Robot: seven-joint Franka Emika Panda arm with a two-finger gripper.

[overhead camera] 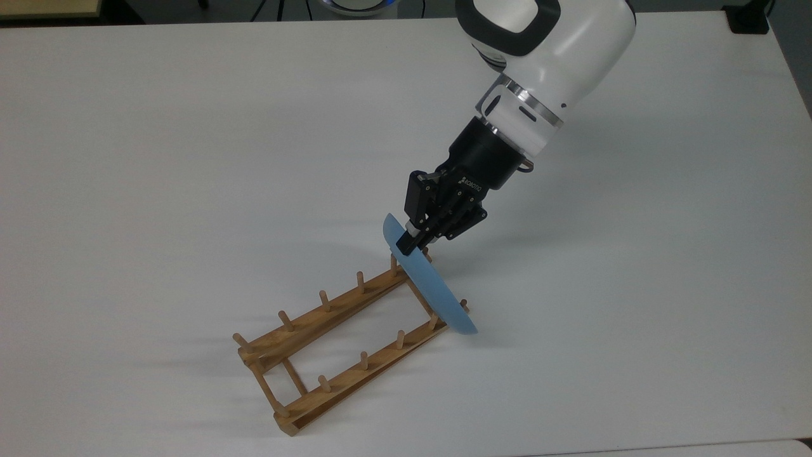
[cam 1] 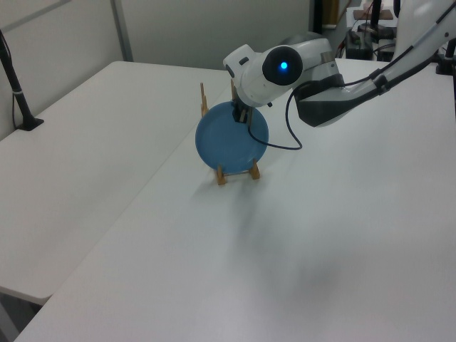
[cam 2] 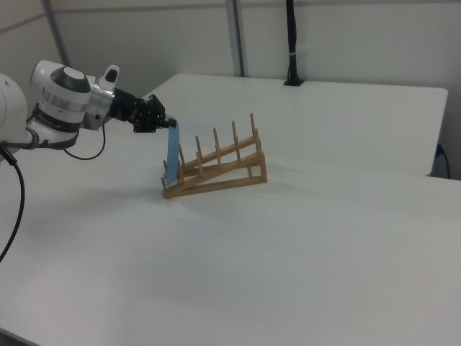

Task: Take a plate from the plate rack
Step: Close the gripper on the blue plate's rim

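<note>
The light blue plate stands on edge in the last slot of the wooden plate rack, at the rack's end nearest the arm. My gripper reaches down at a slant from the top view's upper right and is shut on the plate's upper rim. In the left view the plate faces the camera, with the gripper at its top right edge and the plate rack behind it. From the right view the plate appears edge-on at the low end of the sloping plate rack, with the gripper on its top.
The rack sits on a wide white table with open surface on all sides. A black post is clamped at the left view's far left table edge. A black cable loops off the arm's wrist.
</note>
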